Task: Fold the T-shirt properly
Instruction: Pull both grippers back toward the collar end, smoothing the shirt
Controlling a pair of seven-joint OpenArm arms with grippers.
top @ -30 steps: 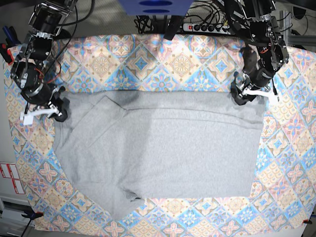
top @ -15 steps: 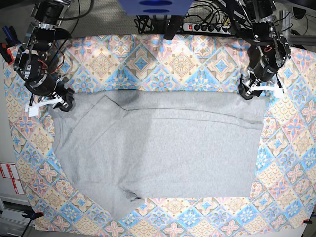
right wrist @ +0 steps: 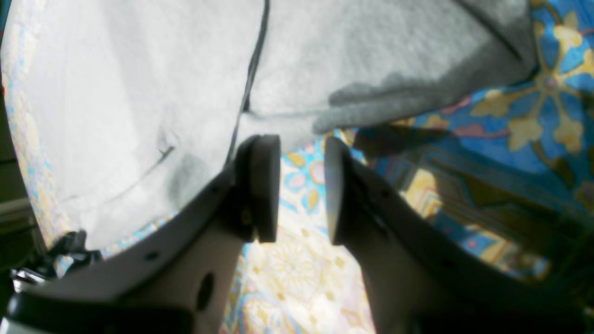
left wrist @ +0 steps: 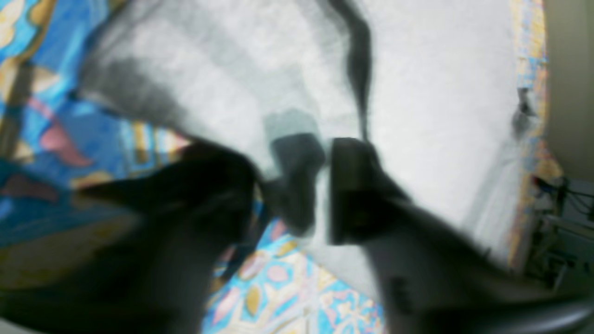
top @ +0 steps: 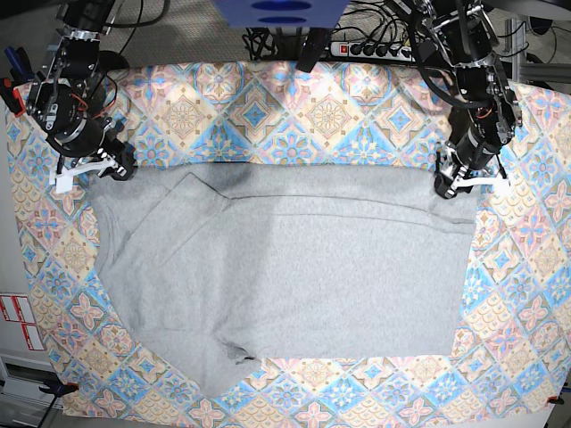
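The grey T-shirt [top: 285, 267] lies spread flat, plain side up, on the patterned cloth [top: 268, 107]. My left gripper [top: 453, 183] is at the shirt's far right corner. In the blurred left wrist view its jaws [left wrist: 326, 153] are nearly together with a thin strip of the shirt [left wrist: 441, 93] between them. My right gripper [top: 98, 168] hovers at the shirt's far left corner. In the right wrist view it [right wrist: 301, 153] is open and empty, with the shirt's edge [right wrist: 116, 93] just beyond the fingertips and patterned cloth showing in the gap.
A power strip [top: 375, 49] with cables and a blue object [top: 281, 11] sit beyond the cloth's far edge. White labels [top: 18, 321] lie off the cloth at the lower left. Patterned cloth borders the shirt on all sides.
My right gripper has moved off the shirt's left corner. My left gripper came down onto the right corner. The shirt has hardly moved.
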